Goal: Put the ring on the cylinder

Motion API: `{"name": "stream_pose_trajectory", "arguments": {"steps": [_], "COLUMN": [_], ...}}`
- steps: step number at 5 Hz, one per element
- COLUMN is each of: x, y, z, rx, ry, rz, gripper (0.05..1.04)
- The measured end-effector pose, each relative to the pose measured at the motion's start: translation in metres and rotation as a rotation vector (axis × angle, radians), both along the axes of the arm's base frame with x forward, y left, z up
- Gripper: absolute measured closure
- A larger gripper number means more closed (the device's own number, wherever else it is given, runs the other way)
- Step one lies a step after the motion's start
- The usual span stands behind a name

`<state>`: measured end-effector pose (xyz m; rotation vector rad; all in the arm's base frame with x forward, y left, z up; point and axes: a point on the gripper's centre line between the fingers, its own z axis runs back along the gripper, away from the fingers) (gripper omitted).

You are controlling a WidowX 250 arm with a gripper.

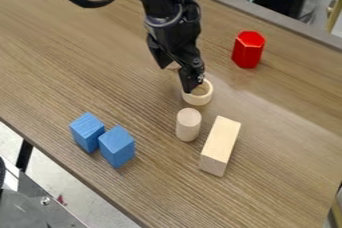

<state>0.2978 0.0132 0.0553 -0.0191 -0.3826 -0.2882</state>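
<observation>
The claw [175, 79] is spread open at the ring [198, 100], which lies near the upright cylinder [188, 125]; gripping, lifting and placing remain.

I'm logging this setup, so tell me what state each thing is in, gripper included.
Gripper: open, one fingertip at the ring
Wooden ring: flat on the table, off the cylinder
Wooden cylinder: upright, bare
Red hexagonal prism: upright
Rectangular wooden block: lying lengthwise
Pale wooden piece behind the gripper: mostly hidden, can't tell
</observation>
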Motion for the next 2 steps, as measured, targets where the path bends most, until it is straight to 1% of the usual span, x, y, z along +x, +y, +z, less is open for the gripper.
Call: {"name": "stream_pose_trajectory", "arguments": {"steps": [2], "x": [0.0061], "y": [-0.0165], "z": [-0.0051], "rx": [0.011], "ry": [-0.003], "rz": [-0.048], "gripper": [0.085]}}
